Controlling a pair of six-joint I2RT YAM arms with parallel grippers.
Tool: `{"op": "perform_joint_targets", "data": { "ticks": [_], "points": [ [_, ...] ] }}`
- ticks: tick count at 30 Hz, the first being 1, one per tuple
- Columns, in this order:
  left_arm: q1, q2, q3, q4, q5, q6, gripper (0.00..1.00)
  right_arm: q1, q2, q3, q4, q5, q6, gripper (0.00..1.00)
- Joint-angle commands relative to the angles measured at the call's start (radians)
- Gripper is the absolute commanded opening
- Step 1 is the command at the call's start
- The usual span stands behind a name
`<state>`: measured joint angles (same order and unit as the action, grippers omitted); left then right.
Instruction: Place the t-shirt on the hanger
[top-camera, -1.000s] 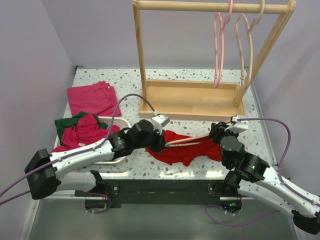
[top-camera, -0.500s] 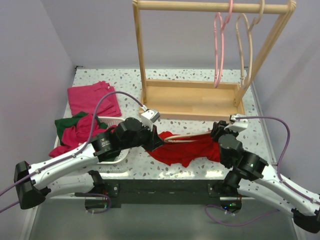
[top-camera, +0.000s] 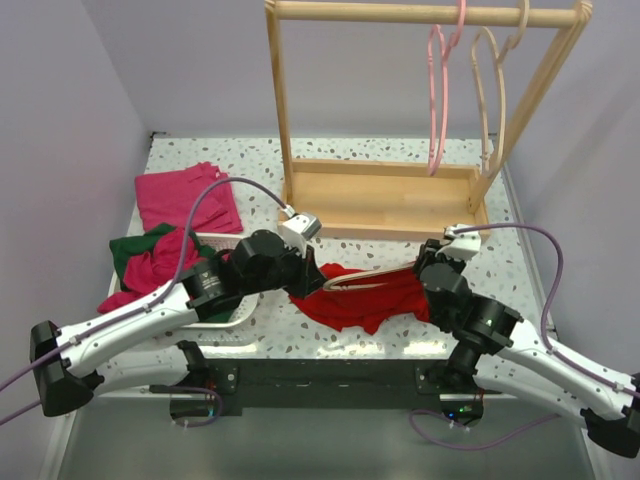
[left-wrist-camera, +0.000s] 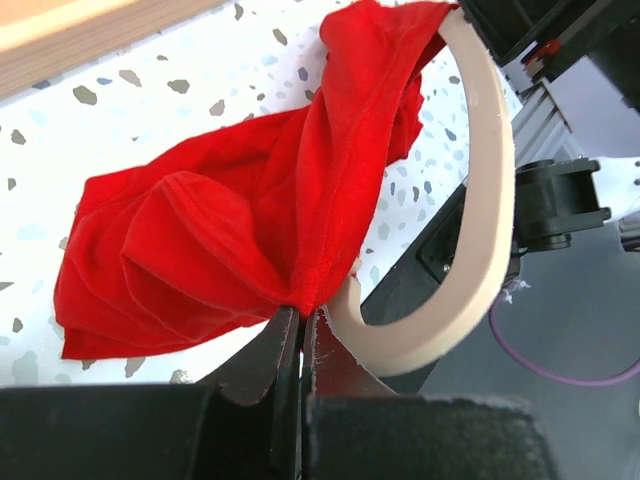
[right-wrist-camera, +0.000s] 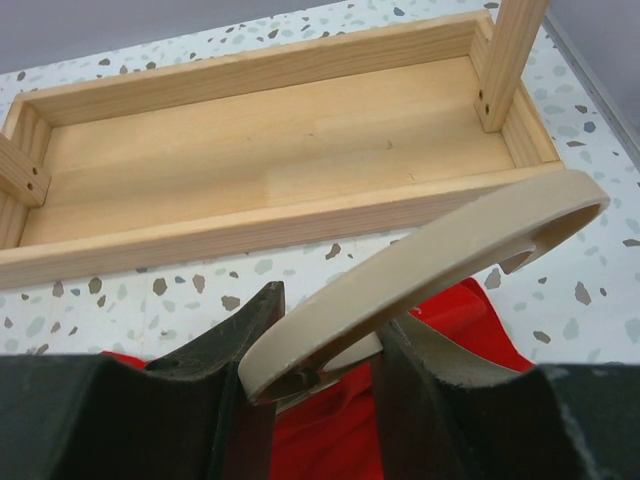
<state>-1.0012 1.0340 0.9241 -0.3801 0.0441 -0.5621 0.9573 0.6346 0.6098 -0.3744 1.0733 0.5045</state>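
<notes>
Pinching the shirt (left-wrist-camera: 200, 240) tight, the left claw (left-wrist-camera: 300, 320) anchors it; the right claw (right-wrist-camera: 325, 360), clamped on the hanger (right-wrist-camera: 450, 240), has barely moved.

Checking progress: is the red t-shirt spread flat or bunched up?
Bunched: the bright red cloth t-shirt is crumpled in folds, pinched by the left pincer.

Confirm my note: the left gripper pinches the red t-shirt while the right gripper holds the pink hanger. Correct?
Not quite. The right gripper holds the pale wooden hanger, as the right wrist view shows; the pink hanger hangs on the rack in the top view. The left gripper does pinch the t-shirt.
</notes>
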Motion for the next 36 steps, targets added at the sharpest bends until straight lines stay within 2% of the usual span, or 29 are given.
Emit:
{"op": "perform_joint_targets", "data": {
  "ticks": [1,10,14,19,25,31,36],
  "points": [
    [0.007,-0.080,0.068,-0.037,-0.021,-0.019,0.00,0.001,0.020,0.033,0.000,0.123,0.034,0.00],
    [0.006,-0.166,0.070,-0.102,0.031,-0.027,0.00,0.009,0.089,0.094,-0.051,0.183,0.089,0.00],
    [0.006,-0.176,0.093,-0.082,0.056,-0.038,0.00,0.073,0.123,0.117,-0.052,0.257,0.098,0.00],
    [0.006,-0.169,0.151,-0.030,0.097,-0.044,0.00,0.130,0.186,0.174,-0.172,0.313,0.219,0.00],
    [0.006,-0.101,0.156,0.087,0.166,-0.071,0.00,0.199,0.223,0.226,-0.190,0.344,0.239,0.00],
    [0.004,0.018,0.088,0.225,0.191,-0.099,0.00,0.268,0.292,0.295,-0.221,0.323,0.273,0.00],
    [-0.002,0.103,0.059,0.279,0.160,-0.102,0.00,0.299,0.323,0.347,-0.227,0.211,0.290,0.00]
  ]
}}
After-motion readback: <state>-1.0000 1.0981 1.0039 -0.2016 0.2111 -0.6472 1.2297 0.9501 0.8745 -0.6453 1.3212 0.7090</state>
